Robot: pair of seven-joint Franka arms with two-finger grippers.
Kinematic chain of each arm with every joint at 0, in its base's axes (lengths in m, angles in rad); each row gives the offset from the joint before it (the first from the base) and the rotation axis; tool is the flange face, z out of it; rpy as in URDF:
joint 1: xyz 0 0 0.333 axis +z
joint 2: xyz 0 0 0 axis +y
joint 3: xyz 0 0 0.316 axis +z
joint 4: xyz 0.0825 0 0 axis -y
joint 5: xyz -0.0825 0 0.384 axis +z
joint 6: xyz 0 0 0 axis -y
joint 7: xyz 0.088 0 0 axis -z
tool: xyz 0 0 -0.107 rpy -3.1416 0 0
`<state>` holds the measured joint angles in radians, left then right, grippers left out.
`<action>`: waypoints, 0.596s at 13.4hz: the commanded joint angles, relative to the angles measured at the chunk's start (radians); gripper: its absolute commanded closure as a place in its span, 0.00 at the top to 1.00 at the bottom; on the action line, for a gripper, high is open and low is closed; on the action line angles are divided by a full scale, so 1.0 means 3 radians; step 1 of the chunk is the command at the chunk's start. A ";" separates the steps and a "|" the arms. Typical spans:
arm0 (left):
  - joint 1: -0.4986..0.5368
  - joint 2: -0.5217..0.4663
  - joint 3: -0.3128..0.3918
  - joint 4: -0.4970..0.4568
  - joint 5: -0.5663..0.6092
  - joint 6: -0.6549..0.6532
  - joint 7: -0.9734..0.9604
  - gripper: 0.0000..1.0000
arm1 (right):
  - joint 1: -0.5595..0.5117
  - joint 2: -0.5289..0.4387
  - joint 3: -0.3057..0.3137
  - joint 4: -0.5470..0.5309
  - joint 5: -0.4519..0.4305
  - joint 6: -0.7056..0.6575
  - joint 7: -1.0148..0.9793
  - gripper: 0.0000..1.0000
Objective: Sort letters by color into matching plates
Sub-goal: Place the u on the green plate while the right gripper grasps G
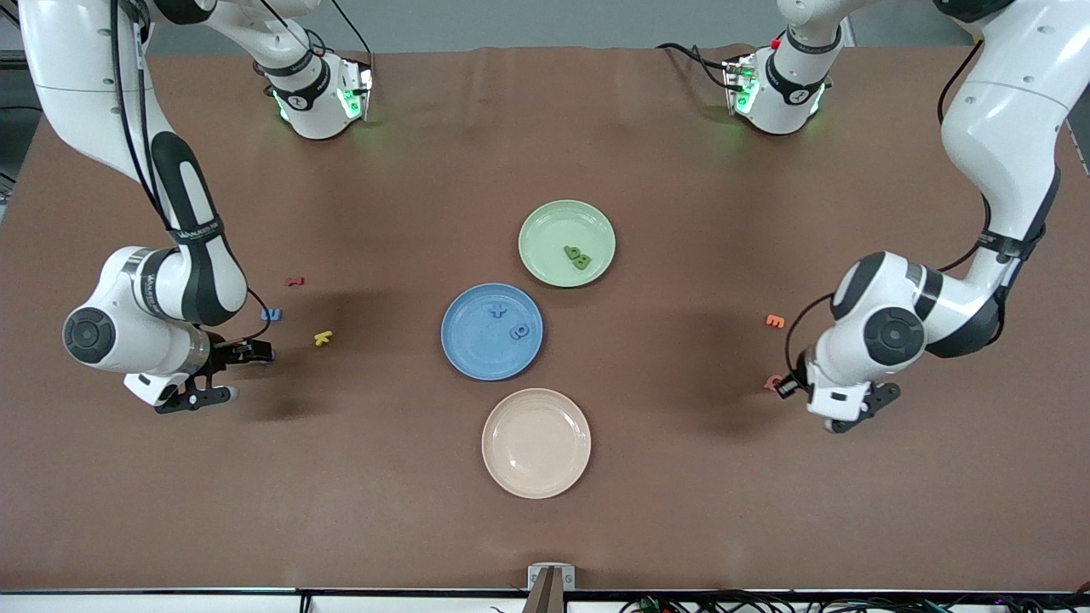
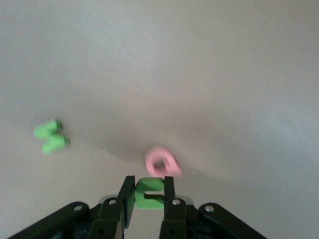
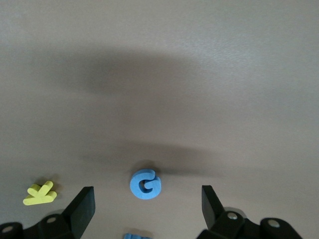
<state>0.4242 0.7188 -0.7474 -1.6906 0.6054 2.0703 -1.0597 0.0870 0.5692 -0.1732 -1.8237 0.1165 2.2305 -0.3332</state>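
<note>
mid-sort: the left hand [image 2: 148, 194] pinches a green letter [image 2: 149, 192] low over the desk [image 1: 681, 477] at the left arm's end, a pink letter [image 2: 162, 162] just beside it (next, probably a lift to the green plate [image 1: 545, 223]). the right hand [image 3: 148, 204], spread, straddles a blue letter [image 3: 145, 184].

Brown table [image 1: 358, 511] carries plates [image 1: 492, 331] and letters [image 1: 323, 338].

Desk [image 1: 409, 477] has brown matt cover, looks like cloth or paper w/ faint creases. Plates: blue plate [image 1: 464, 349], green plate [image 1: 545, 226], beige plate [image 1: 511, 464], all glossy, smooth. Letters look like soft matt foam, e.g. green letter [image 2: 149, 192], blue G [image 3: 145, 184]. Arm shells glossy white plastic; gripper fingers [image 3: 82, 209] black matt.
</note>
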 commanded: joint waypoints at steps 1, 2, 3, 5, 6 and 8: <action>-0.0013 -0.0121 -0.0345 -0.0101 -0.0024 -0.0340 -0.0169 0.00 | -0.0014 0.0010 0.0035 -0.0113 -0.0030 0.0173 -0.0030 0.93; -0.0013 -0.0121 -0.0478 -0.0157 -0.0024 -0.0366 -0.0286 0.01 | -0.0009 0.0010 0.0035 -0.0164 -0.0030 0.0250 -0.0030 0.92; -0.0018 -0.0115 -0.0611 -0.0249 -0.0024 -0.0361 -0.0384 0.01 | 0.0001 0.0010 0.0035 -0.0210 -0.0030 0.0306 -0.0025 0.90; -0.0069 -0.0095 -0.0841 -0.0336 -0.0024 -0.0351 -0.0608 0.01 | 0.0006 0.0010 0.0041 -0.0271 -0.0025 0.0363 -0.0014 0.86; -0.0155 -0.0090 -0.0868 -0.0382 -0.0019 -0.0331 -0.0706 0.01 | 0.0011 0.0010 0.0046 -0.0282 -0.0025 0.0363 -0.0004 0.86; -0.0487 -0.0090 -0.0868 -0.0413 -0.0019 -0.0315 -0.1002 0.01 | 0.0027 0.0015 0.0046 -0.0318 -0.0010 0.0368 0.0006 0.79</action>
<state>0.3457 0.7019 -1.0074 -1.7989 0.6040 1.9687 -1.2918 0.0907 0.5834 -0.1622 -1.8977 0.1165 2.3272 -0.3336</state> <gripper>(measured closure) 0.727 0.141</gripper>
